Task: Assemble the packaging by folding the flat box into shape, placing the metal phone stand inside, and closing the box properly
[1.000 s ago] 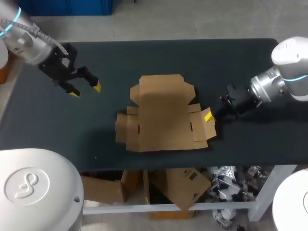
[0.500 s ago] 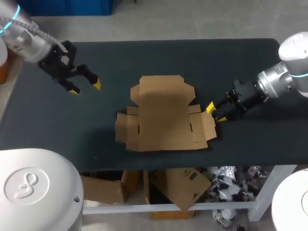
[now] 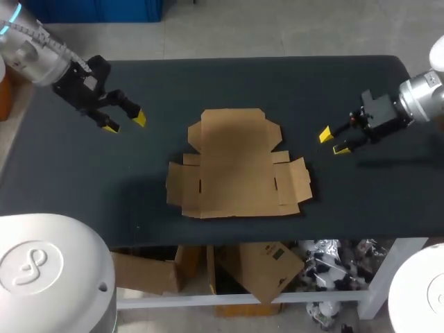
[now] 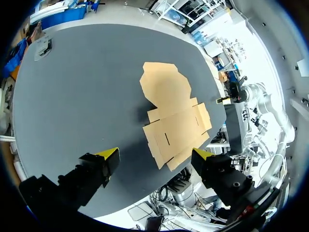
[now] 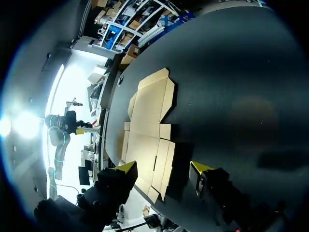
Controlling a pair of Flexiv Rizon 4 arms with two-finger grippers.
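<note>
Robotics lab — black worktable (image 3: 208, 83) w/ left arm (image 3: 38, 55) & right arm (image 3: 420, 100) over it.

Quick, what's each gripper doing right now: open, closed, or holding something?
Left gripper: open, holding nothing.
Right gripper: open, holding nothing.

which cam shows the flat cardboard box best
The head view: the flat box lies whole, seen from above, every flap plain. Both wrist views show it too, but at a slant from one side.
</note>
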